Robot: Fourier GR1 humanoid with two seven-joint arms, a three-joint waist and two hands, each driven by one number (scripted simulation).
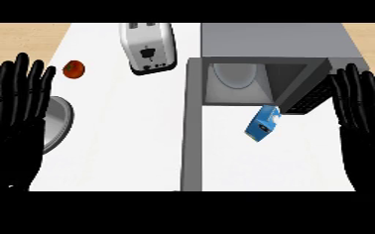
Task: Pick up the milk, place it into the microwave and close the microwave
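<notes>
Nothing done yet: the small blue milk carton (263, 124) lies on the white surface (132, 144) before the open grey microwave (275, 42), both robot hands, left (22, 99) and right (355, 104), open and empty.

The counter (110, 148) looks smooth, matt white, with a pale wood strip (29, 32) behind. The toaster (150, 47) shows glossy metal; the microwave (275, 39) matt grey metal. The milk carton (262, 124) looks like blue printed card. The tomato (73, 69) shines.

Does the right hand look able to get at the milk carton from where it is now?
Probably yes. The right hand is open at the view's right edge, and only bare counter lies between it and the milk carton, which sits just before the open microwave.
</notes>
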